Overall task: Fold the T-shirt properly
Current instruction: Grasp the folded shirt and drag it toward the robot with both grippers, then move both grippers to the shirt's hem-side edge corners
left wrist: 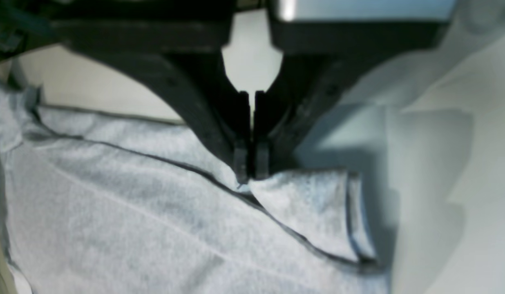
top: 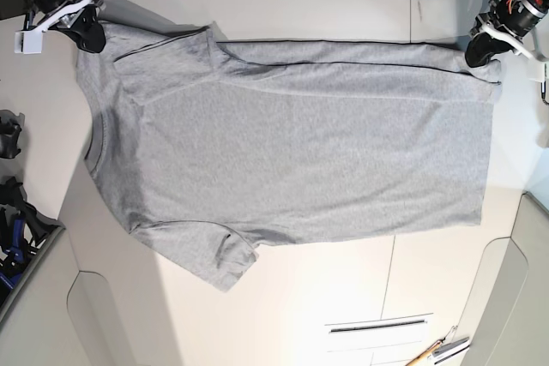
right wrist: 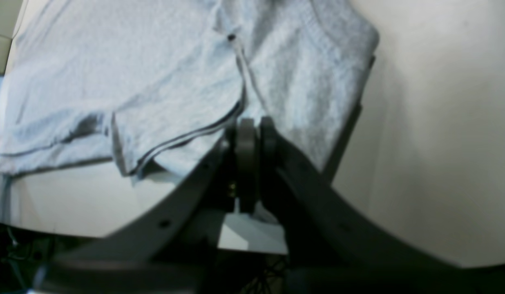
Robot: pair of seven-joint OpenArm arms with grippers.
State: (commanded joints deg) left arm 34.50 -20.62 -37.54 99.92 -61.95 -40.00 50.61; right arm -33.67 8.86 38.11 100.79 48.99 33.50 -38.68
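Nearest, at the table's (top: 343, 289) front edge, a few pens or tools (top: 437, 351) lie on the pale surface, well apart from the cloth. Beyond them the T-shirt (top: 300, 152) lies spread flat across the table, plain side up, its neck toward the base view's left and its hem toward the right. One sleeve sticks out toward the front. Along the far edge a strip of the shirt is folded over. At the far corners both arms grip it: the left gripper (left wrist: 250, 173) has its fingers pinched together on the hem corner, and the right gripper (right wrist: 255, 126) is clamped on the fabric at the shoulder and sleeve.
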